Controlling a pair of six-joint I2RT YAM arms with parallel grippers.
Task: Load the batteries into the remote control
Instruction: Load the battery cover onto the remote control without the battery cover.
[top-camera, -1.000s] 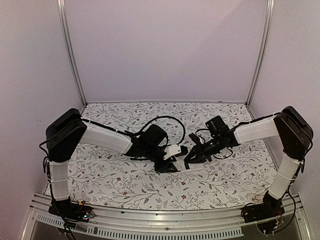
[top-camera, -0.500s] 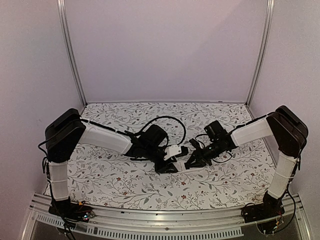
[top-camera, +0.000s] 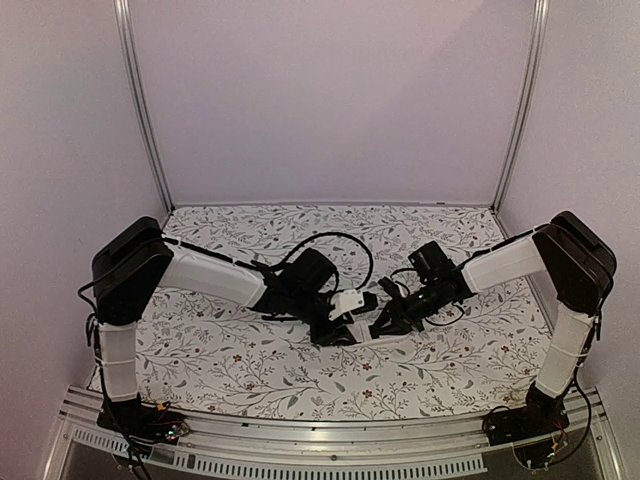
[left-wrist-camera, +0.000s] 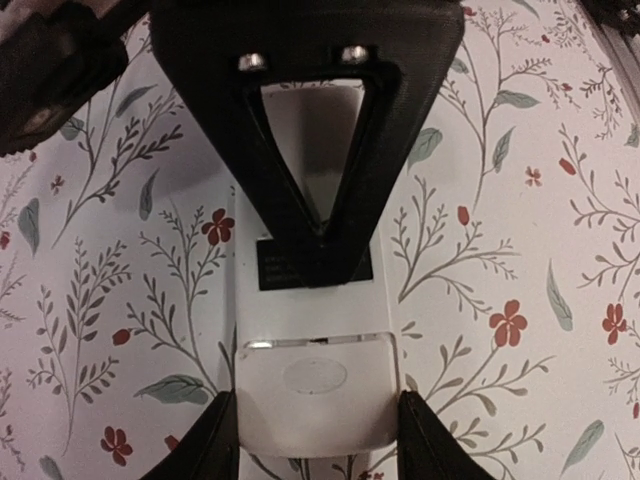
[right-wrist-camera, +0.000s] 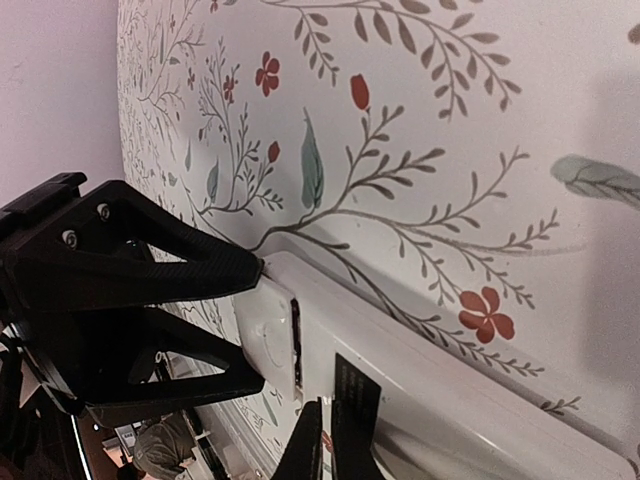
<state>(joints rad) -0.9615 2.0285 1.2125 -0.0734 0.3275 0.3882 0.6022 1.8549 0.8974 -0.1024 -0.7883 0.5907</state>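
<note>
Top external. Both arms reach in over the floral table cover (top-camera: 230, 350) and meet at its middle. The left gripper (top-camera: 342, 328) and right gripper (top-camera: 382, 325) sit tip to tip, almost touching. We see the remote control (top-camera: 392, 337) only as a thin white strip under them. From here we cannot tell how either pair of jaws stands.

Left wrist. This view gives what the top one hides. The remote lies flat on the cover, white back up, running away from the camera. The left gripper's fingers (left-wrist-camera: 218, 445) stand half spread, one against each long edge at the near end, clasping the body across its width. Between them we see the battery cover (left-wrist-camera: 315, 395), in place, with an oval dimple. Just beyond it is a dark label (left-wrist-camera: 280, 275). The right gripper comes down from the far side, its jaws pressed together to a single point resting on that label.

Right wrist. We see the same contact from the other side. The right fingertips (right-wrist-camera: 310, 445) are pressed together, nothing visibly held between them, sitting on the white back beside the label. This view also shows the dark seam (right-wrist-camera: 296, 340) along the cover's edge. The left gripper's fingers (right-wrist-camera: 180, 270) bracket the remote's end on the left.
</note>
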